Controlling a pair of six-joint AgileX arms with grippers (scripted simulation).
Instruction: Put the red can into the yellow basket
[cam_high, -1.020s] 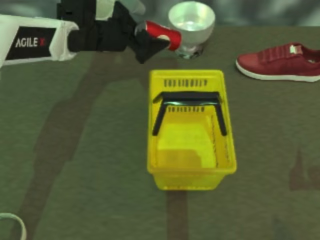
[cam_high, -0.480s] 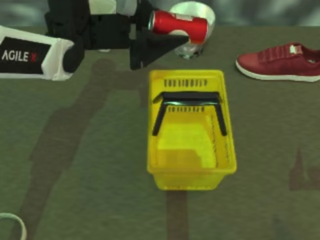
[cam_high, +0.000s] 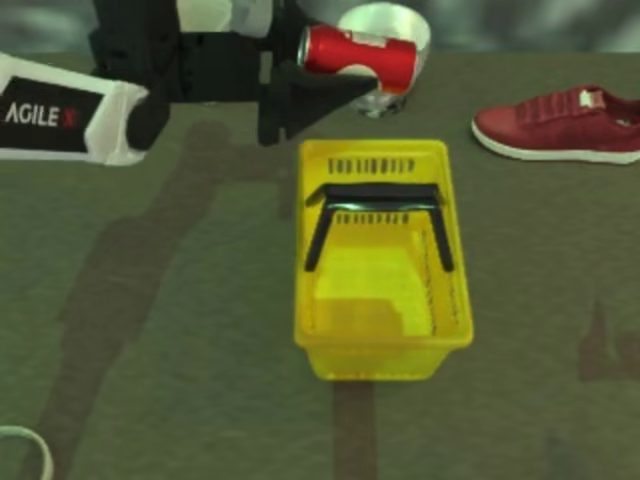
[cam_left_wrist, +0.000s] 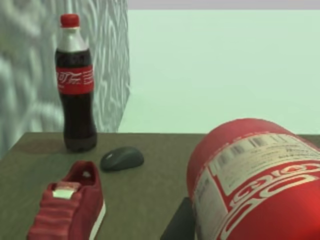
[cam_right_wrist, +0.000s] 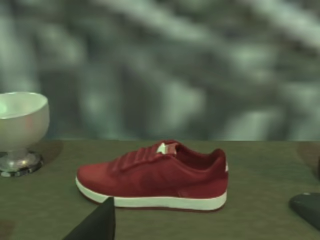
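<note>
From above, the yellow basket (cam_high: 383, 262) sits mid-table, nothing inside, its black handle (cam_high: 378, 215) folded across. My left gripper (cam_high: 335, 72) pinches the red can (cam_high: 358, 56) on its side, beyond the basket's far rim, over a silver bowl (cam_high: 385, 38). A red shoe (cam_high: 560, 124) lies far right.

My left wrist view shows the can's barcode label (cam_left_wrist: 250, 165), a cola bottle (cam_left_wrist: 75, 85), a dark mouse (cam_left_wrist: 122, 158).

My right wrist view shows the shoe and bowl; I cannot tell how its fingers stand.

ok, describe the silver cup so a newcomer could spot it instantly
Start at the yellow basket mid-table and look past its far end to the table's back edge. The silver cup stands there on a short foot, partly behind the red can in the left gripper. It alone is shiny, round and open-topped.
</note>
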